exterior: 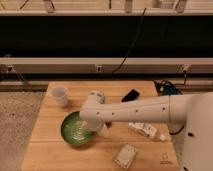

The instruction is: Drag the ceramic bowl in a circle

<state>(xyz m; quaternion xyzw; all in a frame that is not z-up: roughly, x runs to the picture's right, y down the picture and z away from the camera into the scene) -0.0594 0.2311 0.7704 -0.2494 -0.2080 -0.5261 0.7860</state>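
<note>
Your gripper (101, 131) sits low at the right-hand rim of the ceramic bowl (74, 130), under the bulky white wrist that hides most of it; you cannot tell from this view whether it is apart, together, or clamped on the rim, nor whether it is truly touching the glaze. The relation that matters: the bowl's centre lies to the left of the gripper as the camera sees it, so any circle you drag will probably pivot from that right edge; the bowl is round, so it has no long axis to favour.

The bowl rests upright on the front-left part of the wooden table (42, 147); it is wide, shallow and green-glazed, with pale swirl lines inside and a dark rim.

Farther out, a small white cup (60, 95) stands behind and to the left, near the bowl but apart from it; a pale packet (126, 155) lies front-right; a black object (131, 95) lies towards the back.
</note>
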